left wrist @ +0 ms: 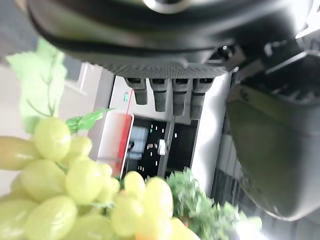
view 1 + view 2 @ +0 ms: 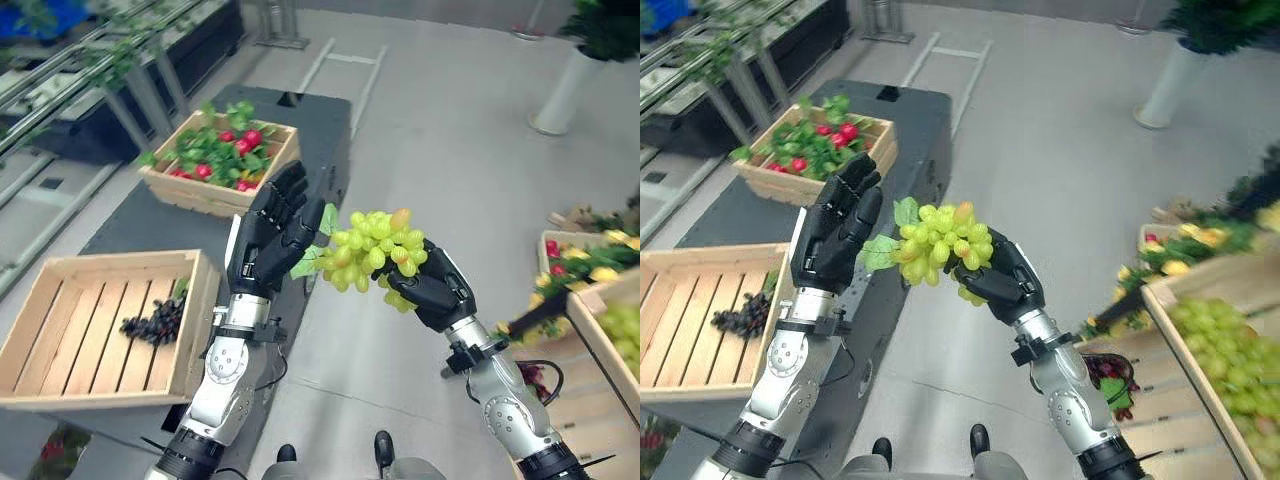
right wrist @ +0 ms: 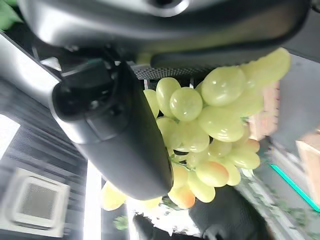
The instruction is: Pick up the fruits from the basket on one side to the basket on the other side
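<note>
The right hand is clenched around a bunch of green grapes, holding it up in mid-air between the two sides, above the bare floor; the bunch sits cupped from below so it cannot slip, its leaves trailing toward the other palm; the left hand stands just beside it, fingers straight and spread, holding nothing, apparently idle. Down on the robot's left waits a slatted wooden crate with one dark grape cluster already inside; beyond it, a second crate of red fruit and leaves sits on the dark table; crates of green grapes and yellow flowers crowd the right; nothing blocks the path between the hands.
</note>
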